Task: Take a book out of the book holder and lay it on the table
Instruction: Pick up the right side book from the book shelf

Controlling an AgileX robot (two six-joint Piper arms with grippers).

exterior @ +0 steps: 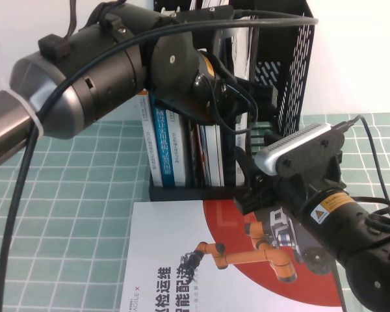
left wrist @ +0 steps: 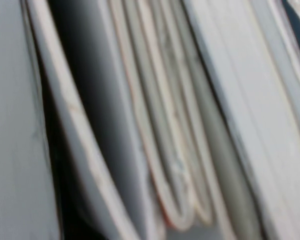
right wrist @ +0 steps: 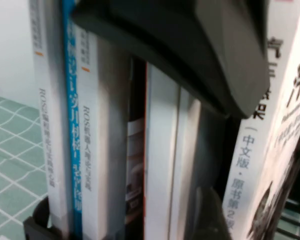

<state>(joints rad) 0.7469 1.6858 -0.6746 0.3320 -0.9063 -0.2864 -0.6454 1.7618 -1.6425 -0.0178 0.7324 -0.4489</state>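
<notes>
The black book holder [exterior: 292,58] stands upright on the green gridded table [exterior: 65,214], packed with books. The white book [right wrist: 250,150], with a bold black Chinese title and a grey drawing low on its cover, leans in the holder's right part. My right gripper [exterior: 250,192] is at the holder's lower front. In the right wrist view it [right wrist: 245,220] straddles the book's spine with a dark finger [right wrist: 210,215] against it, and is still part open. My left gripper [exterior: 231,104] reaches into the book tops from above; its wrist view shows only page edges.
A red-and-white book picturing an orange robot arm [exterior: 201,260] lies flat in front of the holder. A blue-spined book [exterior: 164,149] and white-spined books fill the left slots. The left arm's dark bulk [right wrist: 190,45] hangs over the books. Green cloth lies to the left.
</notes>
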